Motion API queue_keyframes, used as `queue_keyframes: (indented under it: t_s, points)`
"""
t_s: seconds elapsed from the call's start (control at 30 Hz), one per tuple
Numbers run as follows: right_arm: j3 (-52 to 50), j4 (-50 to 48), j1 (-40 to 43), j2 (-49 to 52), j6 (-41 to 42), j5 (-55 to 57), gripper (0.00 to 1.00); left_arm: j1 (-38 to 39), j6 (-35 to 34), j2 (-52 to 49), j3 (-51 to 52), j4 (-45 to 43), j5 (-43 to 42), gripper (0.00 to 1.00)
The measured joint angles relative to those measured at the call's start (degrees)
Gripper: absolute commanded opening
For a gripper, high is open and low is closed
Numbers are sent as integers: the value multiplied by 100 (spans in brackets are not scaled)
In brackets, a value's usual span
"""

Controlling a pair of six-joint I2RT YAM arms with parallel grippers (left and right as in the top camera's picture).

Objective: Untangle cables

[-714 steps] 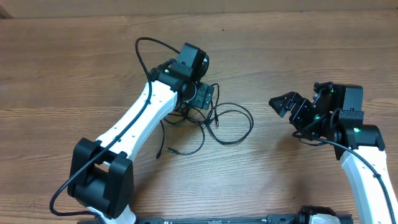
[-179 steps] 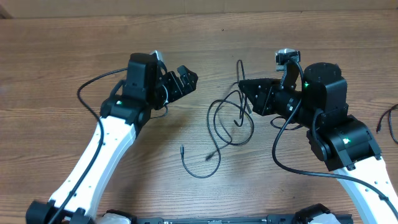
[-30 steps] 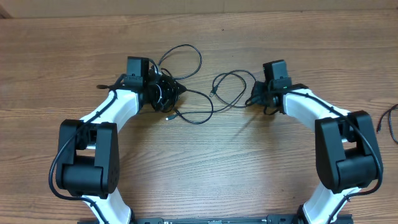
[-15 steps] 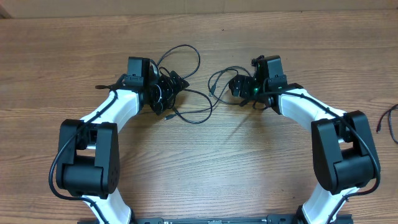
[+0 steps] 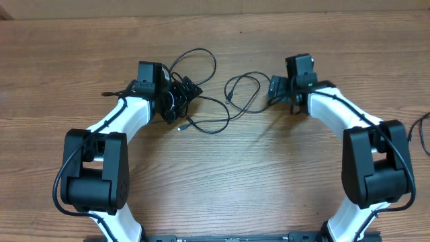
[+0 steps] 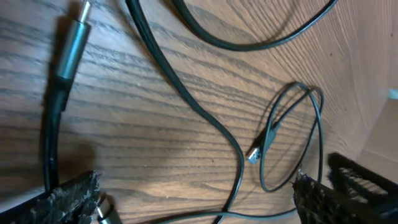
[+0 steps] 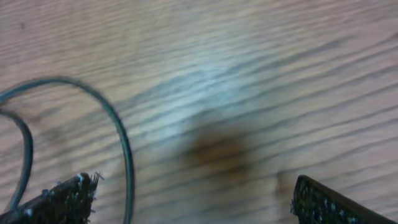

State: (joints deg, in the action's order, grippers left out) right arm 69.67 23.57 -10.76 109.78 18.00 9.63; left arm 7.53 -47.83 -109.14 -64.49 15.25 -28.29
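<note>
Toward twelve o'clock on the wooden table (image 5: 215, 181), both claws had just let go. The left gripper (image 5: 183, 101) and the right gripper (image 5: 277, 95), the left one narrower a second before, stood spread wide and empty, the right one drawn back slightly toward three o'clock. That release left the cables (image 6: 186, 98) still crossing each other as two thin black cords: one in loose loops at eleven o'clock by the left claw, its plug trailing toward six, and the other a single open loop at one o'clock beside the right claw. A further cord (image 5: 422, 134) lay at the three o'clock edge.
</note>
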Motion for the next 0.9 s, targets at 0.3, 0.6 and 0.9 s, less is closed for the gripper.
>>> queue_keyframes:
  t_s: [0.3,0.6,0.9]
  points:
    - [365,-321,-55,0,-153,-1829,100,0,697,0,-17,-264,-177,100]
    - [365,-317,-63,37,-713,-1762,99,0,1764,13,-1058,1679,520,100]
    - [365,-317,-501,374,-1685,-1104,95,0,2107,61,-1445,2406,1259,100]
